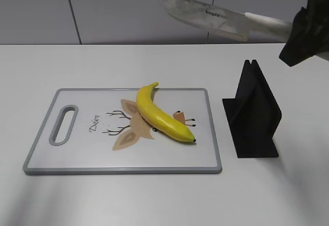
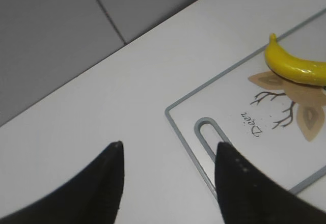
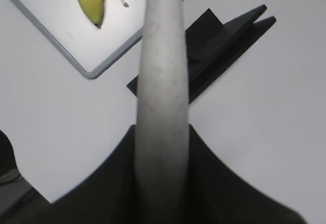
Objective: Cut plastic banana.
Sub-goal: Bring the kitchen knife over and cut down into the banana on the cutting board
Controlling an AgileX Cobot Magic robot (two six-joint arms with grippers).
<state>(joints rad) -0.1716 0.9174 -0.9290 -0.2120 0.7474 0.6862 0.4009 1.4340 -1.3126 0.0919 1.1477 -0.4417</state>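
The plastic banana (image 1: 159, 114) is glossy yellow and lies diagonally on the white cutting board (image 1: 77, 154), over a deer drawing. It also shows in the left wrist view (image 2: 298, 67) and the right wrist view (image 3: 89, 0). My right gripper (image 3: 162, 132) is shut on the pale handle of a knife (image 1: 216, 16), held high above the table at the upper right, blade pointing left. My left gripper (image 2: 168, 152) is open and empty, above the bare table just left of the board's handle slot (image 2: 209, 137).
A black knife stand (image 1: 253, 113) stands upright on the table just right of the board; it also shows in the right wrist view (image 3: 224, 46). The table (image 1: 288, 195) is white, with a grey wall behind.
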